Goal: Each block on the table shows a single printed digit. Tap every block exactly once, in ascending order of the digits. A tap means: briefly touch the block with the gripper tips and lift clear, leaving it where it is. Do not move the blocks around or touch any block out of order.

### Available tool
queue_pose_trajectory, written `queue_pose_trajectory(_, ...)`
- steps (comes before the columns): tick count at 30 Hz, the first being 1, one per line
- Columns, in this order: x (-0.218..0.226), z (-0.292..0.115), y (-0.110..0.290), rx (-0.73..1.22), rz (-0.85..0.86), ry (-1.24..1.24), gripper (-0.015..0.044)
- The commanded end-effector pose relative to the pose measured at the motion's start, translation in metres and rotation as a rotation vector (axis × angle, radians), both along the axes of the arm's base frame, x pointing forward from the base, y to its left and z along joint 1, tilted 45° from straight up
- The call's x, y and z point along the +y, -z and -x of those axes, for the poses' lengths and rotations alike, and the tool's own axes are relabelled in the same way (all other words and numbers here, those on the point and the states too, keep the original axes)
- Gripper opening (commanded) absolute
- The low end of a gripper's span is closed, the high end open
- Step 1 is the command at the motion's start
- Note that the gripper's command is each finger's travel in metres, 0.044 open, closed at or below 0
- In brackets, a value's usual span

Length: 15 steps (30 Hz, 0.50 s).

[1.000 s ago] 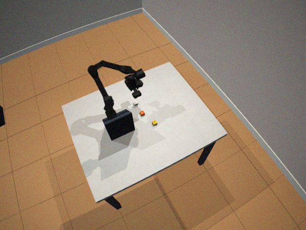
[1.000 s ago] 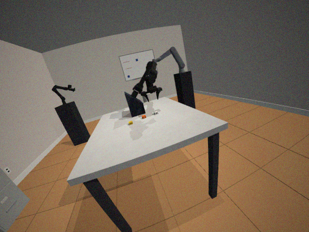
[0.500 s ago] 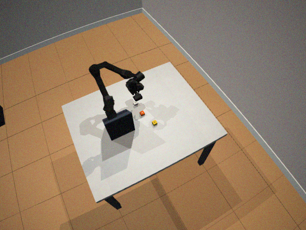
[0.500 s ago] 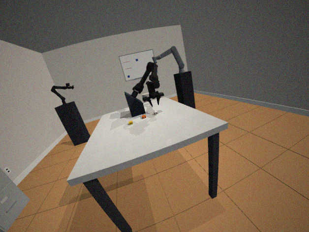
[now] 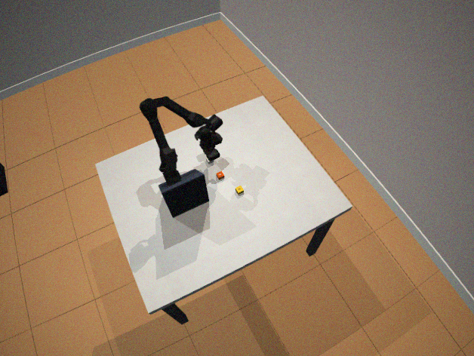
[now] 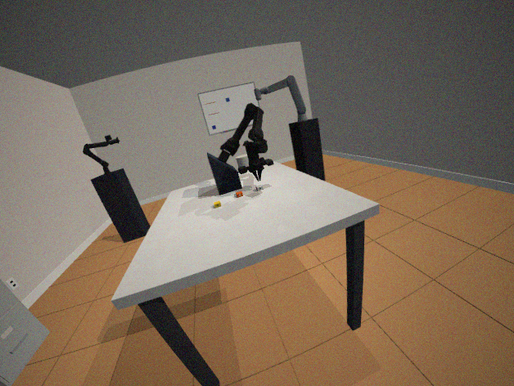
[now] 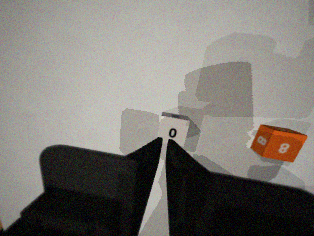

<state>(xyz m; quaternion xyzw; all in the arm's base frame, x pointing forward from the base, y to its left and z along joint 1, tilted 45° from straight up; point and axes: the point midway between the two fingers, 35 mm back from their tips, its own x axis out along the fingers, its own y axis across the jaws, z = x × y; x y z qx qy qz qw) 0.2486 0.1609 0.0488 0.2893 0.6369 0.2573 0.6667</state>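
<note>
A white block (image 5: 209, 161) (image 6: 259, 188) (image 7: 173, 131) with a printed 0 stands on the table. My gripper (image 6: 259, 180) (image 7: 164, 143) is shut, with its tips nearly together and nothing seen between them. The tips are a little above the white block and cover its lower part in the wrist view. An orange block (image 5: 220, 174) (image 6: 238, 194) (image 7: 281, 144) showing an 8 stands beside the white one, to the right in the wrist view. A yellow block (image 5: 239, 189) (image 6: 217, 204) stands farther along; its digit is too small to read, and it is outside the wrist view.
The table (image 5: 283, 183) (image 6: 290, 215) carries the arm's dark base block (image 5: 184, 195) (image 6: 224, 176), close to the orange block. A pale cylinder (image 6: 241, 160) shows behind the arm in the exterior view. Arm shadows lie around the blocks.
</note>
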Motion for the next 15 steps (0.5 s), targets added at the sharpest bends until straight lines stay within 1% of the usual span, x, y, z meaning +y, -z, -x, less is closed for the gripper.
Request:
queue_pose_trajectory(1,0.000,0.001,0.003,0.009,0.005,0.003,0.0020)
queue_pose_trajectory(15,0.014,0.000,0.017,0.010,0.005,0.003,0.0020)
